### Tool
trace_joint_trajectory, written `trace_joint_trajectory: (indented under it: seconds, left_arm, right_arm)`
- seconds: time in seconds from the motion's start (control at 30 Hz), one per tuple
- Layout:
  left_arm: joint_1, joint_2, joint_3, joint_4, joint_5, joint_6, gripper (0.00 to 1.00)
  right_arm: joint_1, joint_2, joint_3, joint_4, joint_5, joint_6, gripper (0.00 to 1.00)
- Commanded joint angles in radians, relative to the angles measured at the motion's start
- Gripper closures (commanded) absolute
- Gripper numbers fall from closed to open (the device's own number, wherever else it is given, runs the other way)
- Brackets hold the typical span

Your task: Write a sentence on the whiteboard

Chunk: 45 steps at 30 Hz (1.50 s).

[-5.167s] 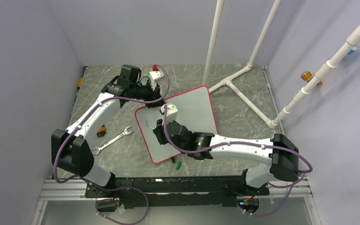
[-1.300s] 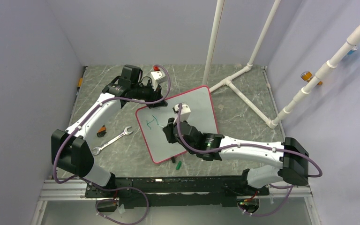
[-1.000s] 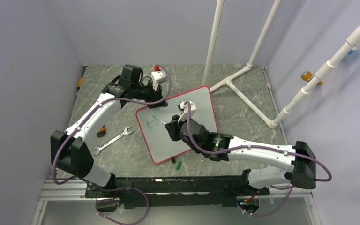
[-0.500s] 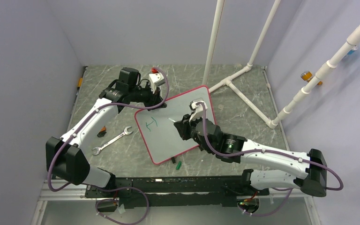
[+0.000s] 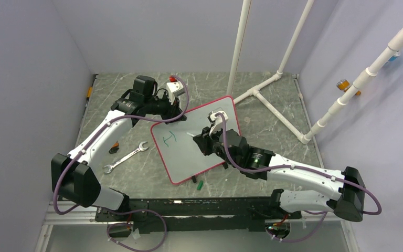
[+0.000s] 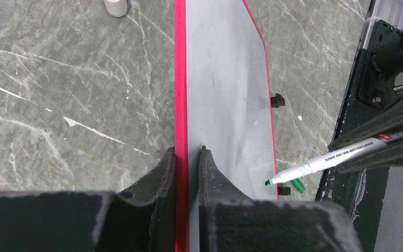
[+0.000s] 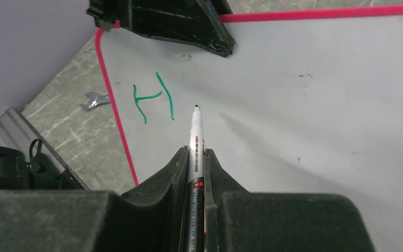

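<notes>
The whiteboard [image 5: 189, 157] lies tilted on the table, white with a thin red-pink frame. My left gripper [image 5: 181, 118] is shut on its far left edge, and the left wrist view shows the jaws [image 6: 187, 151] pinching the red rim of the whiteboard [image 6: 225, 94]. My right gripper [image 7: 196, 151] is shut on a white marker [image 7: 195, 131] with a green tip. Of the sentence, only a green letter H [image 7: 155, 97] shows, near the board's left end [image 5: 169, 137]. The marker tip sits just right of the H, and I cannot tell whether it touches the board.
A silver wrench [image 5: 126, 157] lies left of the board. A green marker cap [image 5: 200, 184] rests by the board's near edge, next to a black clip foot [image 6: 277, 100]. White pipes [image 5: 273, 84] stand at the back right. A small orange-and-black item [image 5: 114, 147] lies near the wrench.
The green H has been written since the earliest frame. Over the last second the right gripper carried the marker rightward off the H. The left arm shifted slightly, still gripping the board.
</notes>
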<state>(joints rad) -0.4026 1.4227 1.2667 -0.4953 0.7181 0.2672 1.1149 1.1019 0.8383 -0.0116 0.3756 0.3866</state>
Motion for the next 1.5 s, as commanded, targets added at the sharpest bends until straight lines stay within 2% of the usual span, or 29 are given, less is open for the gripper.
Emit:
trace_joint_trajectory:
  seconds: [0.0,0.6,1.03,1.47]
  left_arm:
    - [-0.006,-0.006,0.009,-0.026,-0.086,0.067,1.00]
    - [-0.007,-0.021,0.005,-0.020,-0.088,0.064,1.00]
    - [-0.007,-0.030,0.004,-0.018,-0.075,0.060,1.00]
    - [-0.007,-0.040,0.001,-0.017,-0.076,0.060,1.00]
  right_arm:
    - [-0.002,-0.008,-0.006,0.108,-0.045,-0.052,1.00]
    - [-0.060,0.108,0.065,0.157,-0.141,-0.042,1.00]
    - [-0.064,0.186,0.110,0.141,-0.157,-0.028,1.00]
    - [-0.064,0.151,0.023,0.110,-0.161,0.028,1.00]
